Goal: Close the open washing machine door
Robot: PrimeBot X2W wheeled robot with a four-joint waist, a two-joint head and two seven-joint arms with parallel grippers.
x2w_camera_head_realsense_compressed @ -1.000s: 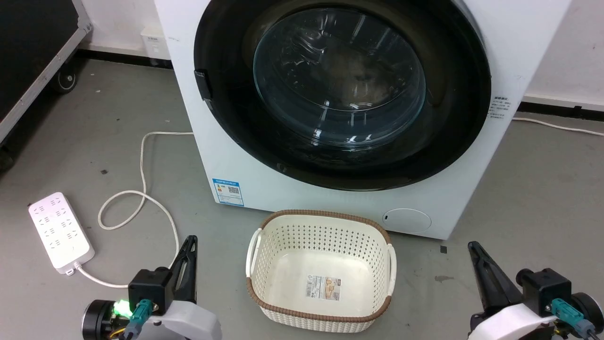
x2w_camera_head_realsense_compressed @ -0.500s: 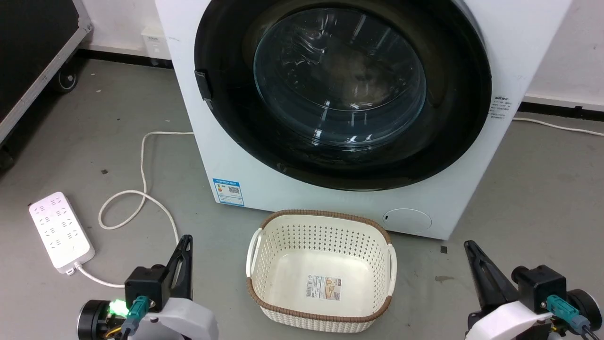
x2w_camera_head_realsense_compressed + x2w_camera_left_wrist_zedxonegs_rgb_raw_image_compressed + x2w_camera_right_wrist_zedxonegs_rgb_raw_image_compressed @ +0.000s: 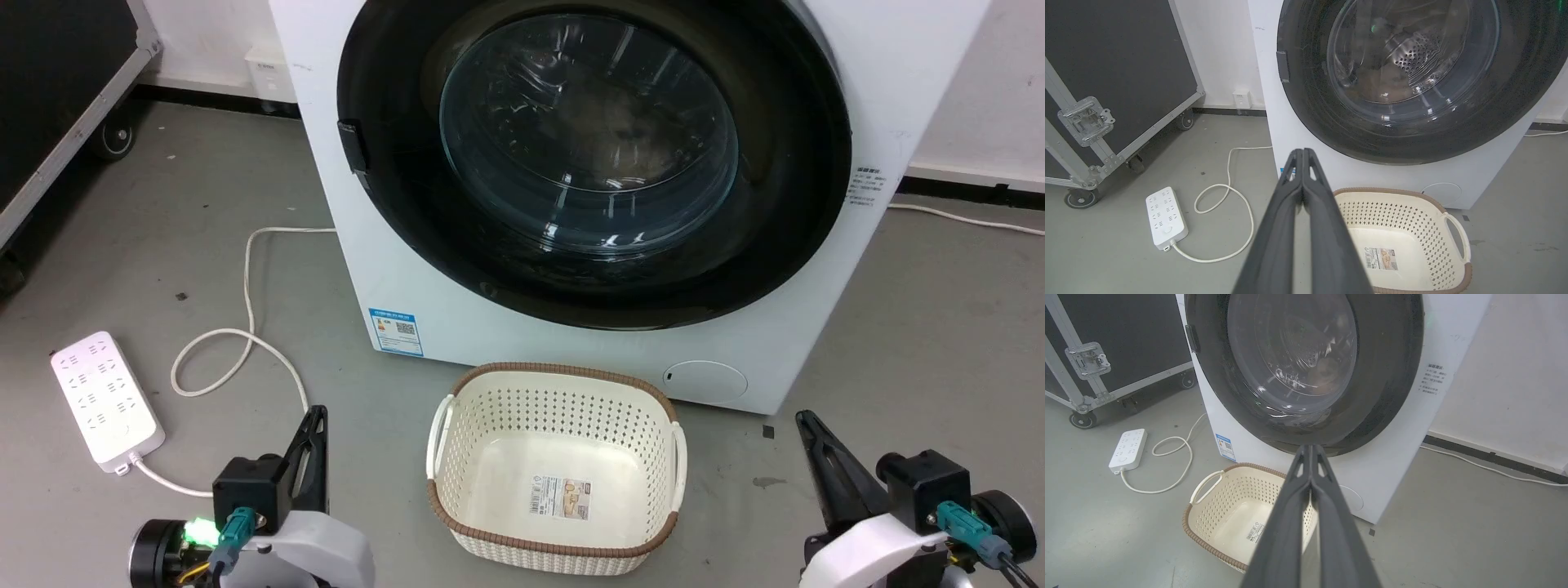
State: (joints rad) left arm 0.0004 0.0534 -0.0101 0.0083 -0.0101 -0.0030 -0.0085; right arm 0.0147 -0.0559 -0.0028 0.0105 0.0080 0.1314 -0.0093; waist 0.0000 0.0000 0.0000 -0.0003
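Black panels of a wheeled flight case (image 3: 49, 98) fill the far left, and a white power strip (image 3: 102, 400) lies on the grey floor beside it, its cable looping toward the washing machine (image 3: 392, 278). The left gripper (image 3: 313, 418) hovers low over the floor near that cable. Its two fingers are pressed together with nothing between them, as the left wrist view shows plainly.

In the middle, the washing machine door (image 3: 592, 159) lies flat against the machine's front. Its glossy rim looks flush all round, with the small latch tab (image 3: 353, 147) on its left edge. An empty cream basket (image 3: 563, 371) sits on the floor just below.

At the right, the right gripper (image 3: 804, 420) is likewise clenched on nothing, well apart from the door.

The closing appears done, though I cannot tell whether the catch has engaged. Any next move would be a firm push on the rim near the tab, reaching over the basket.
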